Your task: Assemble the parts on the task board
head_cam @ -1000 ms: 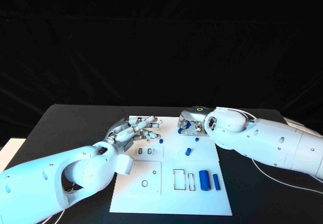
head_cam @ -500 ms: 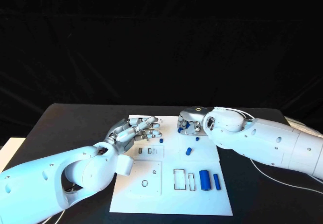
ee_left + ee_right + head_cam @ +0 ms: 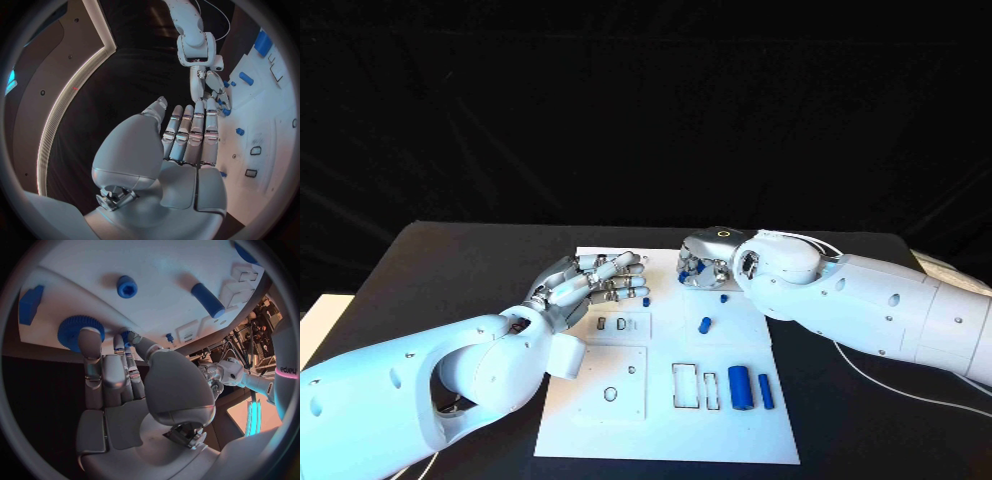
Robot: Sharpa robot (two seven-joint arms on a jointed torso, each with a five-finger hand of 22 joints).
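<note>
Fingers of the right robot hand (image 3: 115, 372) are curling down at the far edge of the task board (image 3: 740, 445), with their tips touching a blue gear (image 3: 78, 331); whether the gear is actually being gripped cannot be told. The left robot hand (image 3: 589, 281) is hovering over the board's left far corner with fingers straight, close together and holding nothing.

Moving outward, several blue parts are lying loose on the white surface: a short peg (image 3: 704, 324) near the middle, a small stud (image 3: 646, 300) beside the left fingertips, and two long cylinders (image 3: 741, 387) lying side by side near the right edge. Empty outlined slots (image 3: 687, 385) and a round hole (image 3: 610, 394) are waiting unfilled closer to the robot.

Judging from this, assembly is at an early stage: most parts are sitting outside their seats, and a small blue part appears to be the part in hand. The board is resting on the black bench (image 3: 459, 270).
</note>
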